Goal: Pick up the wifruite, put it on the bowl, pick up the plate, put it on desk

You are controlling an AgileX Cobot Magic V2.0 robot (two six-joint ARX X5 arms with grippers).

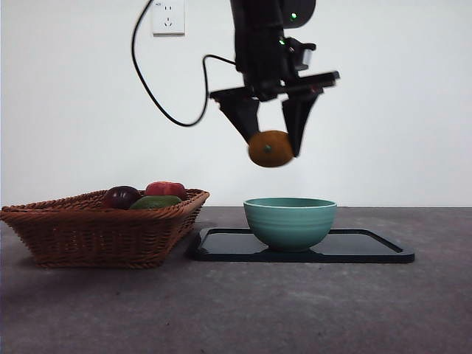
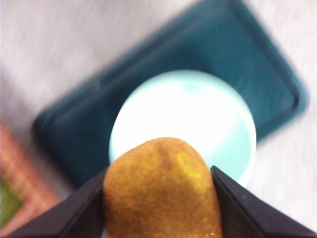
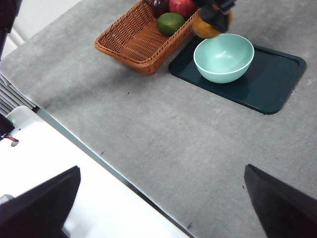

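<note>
While the right gripper just hangs spread wide off to the side over the desk, the left gripper has the wifruite pinched between its jaws, up in the air above the bowl, which sits on the dark plate beside the basket.

1. Brown wicker basket on left side of table, w/ three fruits inside.
2. Dark purple fruit, red fruit and green fruit close together in basket.
3. White wall socket high on wall; black cable hanging in front of wall.
</note>
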